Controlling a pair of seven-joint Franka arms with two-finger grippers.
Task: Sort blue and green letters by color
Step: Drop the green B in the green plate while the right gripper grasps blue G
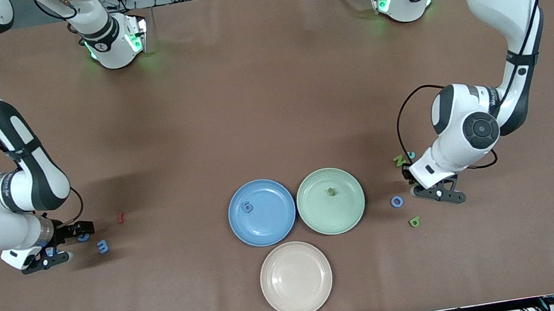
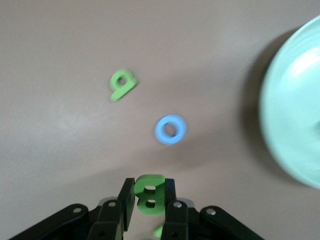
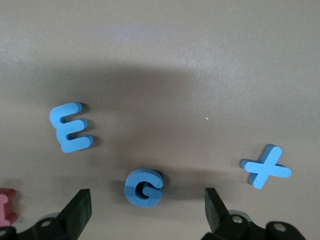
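My left gripper (image 1: 409, 177) is shut on a green letter B (image 2: 149, 196), low over the table near the green plate (image 1: 352, 215). Below it lie a blue O (image 2: 170, 129) and a green letter (image 2: 121, 84); both show in the front view, the O (image 1: 397, 201) and the green one (image 1: 415, 221). A green N (image 1: 398, 160) lies by the left arm. My right gripper (image 3: 146, 204) is open, low around a blue G (image 3: 143, 187), with a blue E (image 3: 71, 127) and a blue X (image 3: 266, 166) beside it. The blue plate (image 1: 281, 223) holds one blue letter (image 1: 247, 207); the green plate holds one green letter (image 1: 331, 190).
A dark red letter (image 1: 120, 218) lies on the table next to the blue G. An empty white plate (image 1: 296, 278) sits nearer the front camera than the two coloured plates. A small blue piece (image 1: 411, 155) lies beside the green N.
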